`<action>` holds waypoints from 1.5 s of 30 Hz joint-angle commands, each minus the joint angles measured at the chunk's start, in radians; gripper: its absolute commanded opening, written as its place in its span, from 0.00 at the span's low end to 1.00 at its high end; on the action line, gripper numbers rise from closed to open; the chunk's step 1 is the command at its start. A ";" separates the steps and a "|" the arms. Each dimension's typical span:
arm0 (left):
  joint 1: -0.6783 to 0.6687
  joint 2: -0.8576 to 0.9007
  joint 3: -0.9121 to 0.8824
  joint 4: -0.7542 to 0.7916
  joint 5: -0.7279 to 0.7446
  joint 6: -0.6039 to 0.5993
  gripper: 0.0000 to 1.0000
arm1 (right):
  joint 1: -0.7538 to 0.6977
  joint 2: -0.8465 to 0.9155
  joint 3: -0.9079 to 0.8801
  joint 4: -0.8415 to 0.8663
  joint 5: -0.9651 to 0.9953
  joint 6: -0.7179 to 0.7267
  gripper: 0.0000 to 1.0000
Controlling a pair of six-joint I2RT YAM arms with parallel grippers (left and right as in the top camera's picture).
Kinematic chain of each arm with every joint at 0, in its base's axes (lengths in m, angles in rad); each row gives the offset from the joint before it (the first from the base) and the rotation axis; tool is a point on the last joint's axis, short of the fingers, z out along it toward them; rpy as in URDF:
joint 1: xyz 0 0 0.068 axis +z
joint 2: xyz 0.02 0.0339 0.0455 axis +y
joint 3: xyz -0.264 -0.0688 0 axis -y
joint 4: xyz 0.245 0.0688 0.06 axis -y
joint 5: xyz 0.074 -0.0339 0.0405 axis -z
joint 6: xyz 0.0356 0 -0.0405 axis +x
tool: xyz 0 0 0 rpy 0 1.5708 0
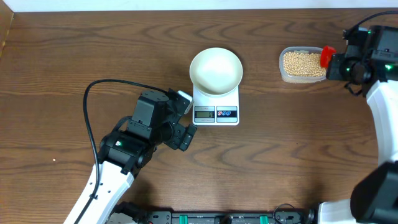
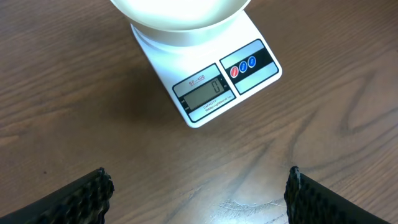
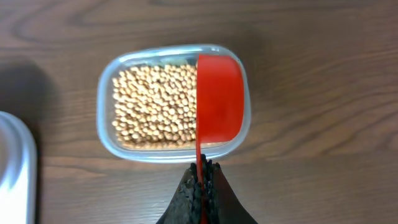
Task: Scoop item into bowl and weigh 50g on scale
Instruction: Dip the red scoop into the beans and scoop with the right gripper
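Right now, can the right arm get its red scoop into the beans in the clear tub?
Probably yes. The right gripper holds the red scoop over one end of the open clear tub, and nothing lies between it and the beans.

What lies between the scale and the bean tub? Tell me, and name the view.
Nothing but bare wooden table separates the scale from the clear tub of beans; the overhead view shows that stretch.
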 commanded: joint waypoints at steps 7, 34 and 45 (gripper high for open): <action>-0.003 -0.001 -0.004 -0.001 0.012 -0.006 0.91 | 0.058 0.117 0.019 0.057 0.016 -0.129 0.01; -0.003 -0.001 -0.004 -0.001 0.012 -0.006 0.91 | 0.040 0.286 0.019 0.046 -0.294 0.129 0.01; -0.003 -0.001 -0.004 -0.001 0.012 -0.006 0.91 | -0.109 0.286 0.019 0.035 -0.530 0.135 0.01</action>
